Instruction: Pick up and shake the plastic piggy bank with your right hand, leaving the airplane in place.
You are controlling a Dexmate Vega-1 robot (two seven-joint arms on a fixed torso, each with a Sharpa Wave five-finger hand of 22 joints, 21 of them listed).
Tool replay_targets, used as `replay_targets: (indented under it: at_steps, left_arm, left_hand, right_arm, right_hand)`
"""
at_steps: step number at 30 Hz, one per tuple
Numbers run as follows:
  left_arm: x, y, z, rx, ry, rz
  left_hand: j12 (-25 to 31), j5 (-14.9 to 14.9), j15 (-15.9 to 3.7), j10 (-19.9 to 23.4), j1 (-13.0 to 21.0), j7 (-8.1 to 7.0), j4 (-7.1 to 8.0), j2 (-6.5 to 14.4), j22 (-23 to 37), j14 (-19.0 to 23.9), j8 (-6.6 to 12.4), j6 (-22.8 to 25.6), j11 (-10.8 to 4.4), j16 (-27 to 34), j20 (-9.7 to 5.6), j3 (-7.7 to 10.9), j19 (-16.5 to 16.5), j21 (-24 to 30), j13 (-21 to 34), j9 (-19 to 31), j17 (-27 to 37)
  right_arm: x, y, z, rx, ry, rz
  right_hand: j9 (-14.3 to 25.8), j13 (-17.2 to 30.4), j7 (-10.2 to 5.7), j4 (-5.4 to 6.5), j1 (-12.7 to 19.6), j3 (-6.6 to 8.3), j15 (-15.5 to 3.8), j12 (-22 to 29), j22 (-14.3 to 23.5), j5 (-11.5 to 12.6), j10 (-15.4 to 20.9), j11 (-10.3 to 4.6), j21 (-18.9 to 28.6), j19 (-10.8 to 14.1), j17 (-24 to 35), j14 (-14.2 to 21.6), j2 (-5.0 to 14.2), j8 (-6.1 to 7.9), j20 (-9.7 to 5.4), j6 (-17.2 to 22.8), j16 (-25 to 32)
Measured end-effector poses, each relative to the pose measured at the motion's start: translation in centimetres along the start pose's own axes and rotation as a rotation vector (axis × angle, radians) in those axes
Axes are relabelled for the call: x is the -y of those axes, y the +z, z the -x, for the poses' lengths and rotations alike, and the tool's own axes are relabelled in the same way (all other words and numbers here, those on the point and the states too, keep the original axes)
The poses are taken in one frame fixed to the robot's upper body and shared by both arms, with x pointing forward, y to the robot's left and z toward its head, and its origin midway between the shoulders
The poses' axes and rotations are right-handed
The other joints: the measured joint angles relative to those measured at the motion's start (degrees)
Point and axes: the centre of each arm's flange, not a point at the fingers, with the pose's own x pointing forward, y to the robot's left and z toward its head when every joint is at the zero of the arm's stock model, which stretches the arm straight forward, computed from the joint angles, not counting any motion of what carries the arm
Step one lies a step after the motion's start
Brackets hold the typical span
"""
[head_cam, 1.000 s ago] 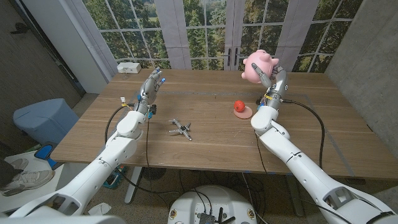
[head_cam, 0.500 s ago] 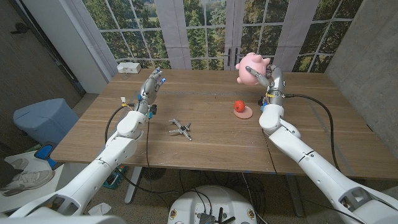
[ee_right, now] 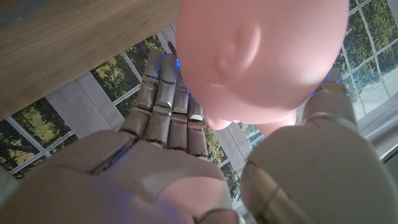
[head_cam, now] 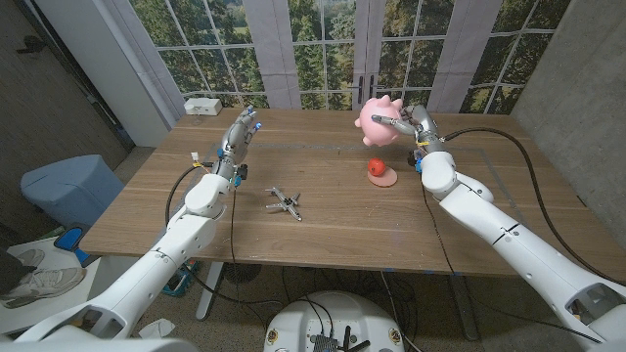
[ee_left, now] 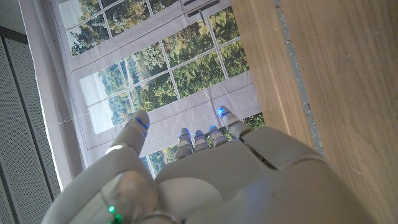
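Observation:
My right hand [head_cam: 413, 126] holds the pink plastic piggy bank [head_cam: 378, 122] up in the air above the far right part of the wooden table [head_cam: 323, 215]. In the right wrist view the piggy bank [ee_right: 261, 59] sits between the fingers [ee_right: 165, 102] and the thumb of the right hand [ee_right: 186, 162]. The small grey airplane [head_cam: 285, 202] lies on the table near the middle, apart from both hands. My left hand [head_cam: 237, 133] stands at the far left with fingers apart and nothing in it; the left wrist view shows the left hand [ee_left: 199, 174] from behind.
A red ball on a pink disc [head_cam: 377, 171] lies on the table below the lifted piggy bank. A white box [head_cam: 203, 106] stands at the table's far left corner. A blue bin [head_cam: 68, 188] stands on the floor left of the table.
My right hand has swung the piggy bank to the left and slightly down, tilting it. The airplane and the left hand have stayed put.

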Motion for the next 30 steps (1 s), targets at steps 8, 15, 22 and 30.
replay_targets:
  at_steps: [8,15,22,30]
  left_arm:
    - [0.1,0.0,0.1,-0.001,0.000,0.000]
    - [0.2,0.0,0.3,0.000,-0.001,0.000]
    - [0.2,0.1,0.4,0.001,0.000,-0.001]
    - [0.2,0.2,0.6,0.003,0.001,-0.004]
  left_hand:
    - [0.00,0.00,0.00,0.00,0.00,0.00,0.00,0.00,0.00,0.00,0.00,0.00,0.00,0.00,-0.19,0.00,0.44,-0.22,0.00,0.00,0.00]
    - [0.00,0.00,0.00,0.00,0.00,0.00,0.00,0.00,0.00,0.00,0.00,0.00,0.00,0.00,0.00,0.00,0.63,-0.22,0.00,0.00,0.00]
    - [0.00,0.00,0.00,0.00,0.00,0.00,0.00,0.00,0.00,0.00,0.00,0.00,0.00,0.00,0.00,0.00,0.63,-0.43,0.00,0.00,0.00]
    - [0.00,0.00,0.00,0.00,0.00,0.00,0.00,0.00,0.00,0.00,0.00,0.00,0.00,0.00,0.00,0.00,0.62,-0.43,0.00,0.00,0.00]
  right_arm:
    - [0.1,0.2,0.0,-0.025,0.055,0.026]
    - [0.1,0.1,0.3,-0.028,0.039,0.025]
    - [0.1,0.0,0.9,-0.011,-0.051,0.008]
    - [0.1,-0.4,1.7,0.007,-0.244,-0.036]
  right_hand:
    - [0.00,0.00,-0.01,0.00,0.00,0.00,0.00,-0.16,0.01,-0.21,0.30,-0.30,0.04,0.00,0.02,0.00,0.00,-0.04,0.00,0.39,0.00]
    - [0.00,0.00,-0.01,0.00,0.00,0.00,0.00,-0.15,0.01,-0.27,0.30,-0.30,0.44,0.00,0.02,0.00,0.00,-0.19,0.00,0.39,0.00]
    - [0.00,0.00,-0.01,0.00,0.00,0.00,0.00,-0.16,0.01,-0.46,0.30,-0.30,0.44,0.00,0.01,0.00,0.00,-0.02,0.00,0.39,0.00]
    - [0.00,0.00,-0.01,0.00,0.00,0.00,0.00,-0.17,0.01,-0.22,0.30,-0.30,0.44,0.00,0.00,0.00,0.00,-0.01,0.00,0.39,0.00]
